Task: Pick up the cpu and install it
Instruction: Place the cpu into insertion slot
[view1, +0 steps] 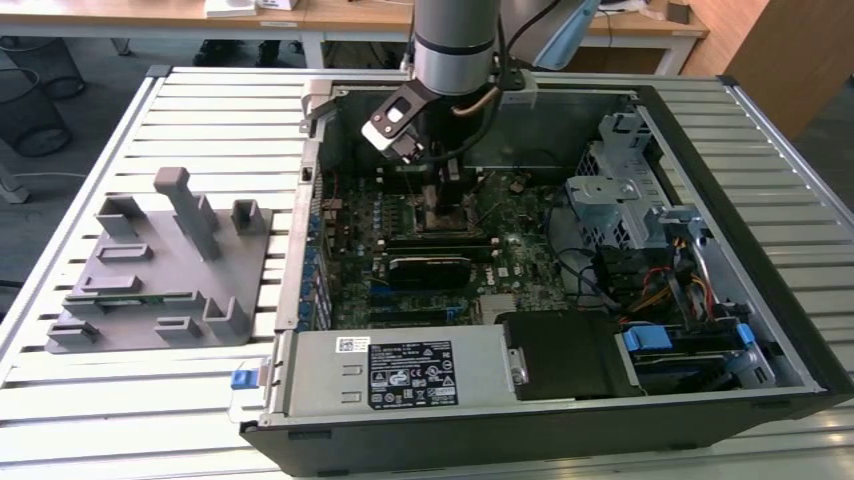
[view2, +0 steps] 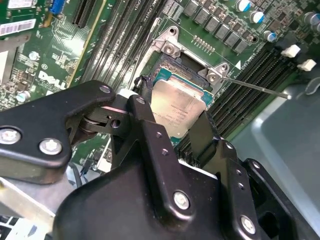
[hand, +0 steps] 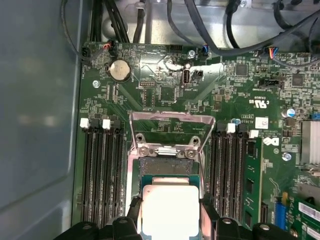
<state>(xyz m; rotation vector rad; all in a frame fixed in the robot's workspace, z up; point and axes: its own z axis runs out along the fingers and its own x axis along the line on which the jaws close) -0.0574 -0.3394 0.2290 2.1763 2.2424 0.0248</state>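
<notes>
Black gripper parts sit closest in the second wrist view, with silver screws in them. Its two fingers are pulled in close and press on two sides of the cpu, so the gripper has hold of it. The cpu is a flat square with a shiny grey top, right between the fingers. Faint print is on its top, too small to read.

Under the cpu is the socket on the green board. I cannot tell if the cpu is all the way down in it. A thin metal rod sticks out beside the socket.

In the first wrist view the cpu is again between the gripper fingers. Just past it a silver metal frame stands open. Long black slots with white clips run on both sides. Farther on is a round silver battery, then black cables. White letters and small marks are printed on the board.

In the exterior view a silver box with a black label full of tiny print is near the front of the open computer case. The arm reaches down into the middle of the case. On the exterior view's left a grey plastic block rests on the slatted table.
</notes>
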